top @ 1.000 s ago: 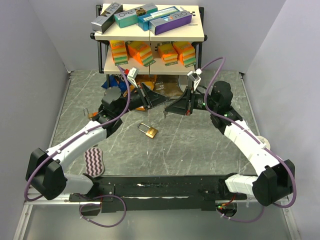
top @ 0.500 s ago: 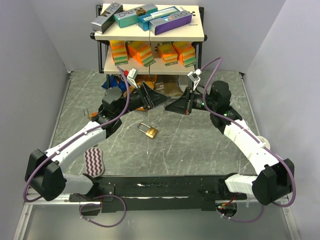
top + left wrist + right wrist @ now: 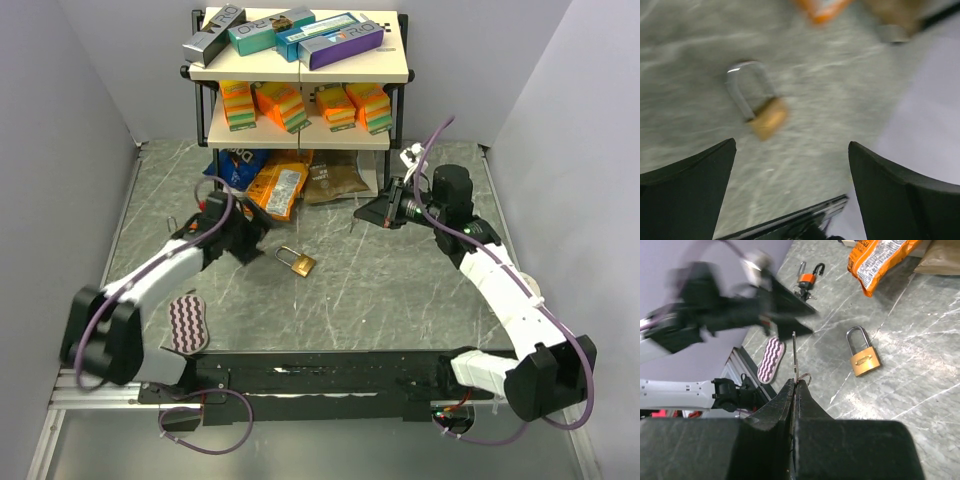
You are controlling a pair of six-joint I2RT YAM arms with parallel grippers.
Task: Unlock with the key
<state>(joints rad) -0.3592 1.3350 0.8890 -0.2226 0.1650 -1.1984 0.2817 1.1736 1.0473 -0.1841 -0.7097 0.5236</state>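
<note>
A brass padlock [image 3: 297,261] with a steel shackle lies flat on the grey marble table; it also shows in the left wrist view as a blurred padlock [image 3: 760,107] and in the right wrist view as the padlock [image 3: 863,359]. My right gripper [image 3: 795,382] is shut on a thin key [image 3: 794,355], which sticks up from the fingertips with its ring beside them. That right gripper [image 3: 365,213] hangs well to the right of the padlock and beyond it. Just left of the padlock, my left gripper [image 3: 252,238] stands open and empty, its jaws wide apart in the left wrist view [image 3: 791,146].
A two-tier shelf [image 3: 300,70] with boxes and sponges stands at the back, with snack bags [image 3: 278,185] on the table beneath it. A wavy purple pad [image 3: 186,322] lies front left. A small orange padlock [image 3: 807,276] sits far left.
The two grippers met over the middle; the left one opened, let go and swung back down-left beside the padlock. The right gripper shut on the key and drew back to the right.
</note>
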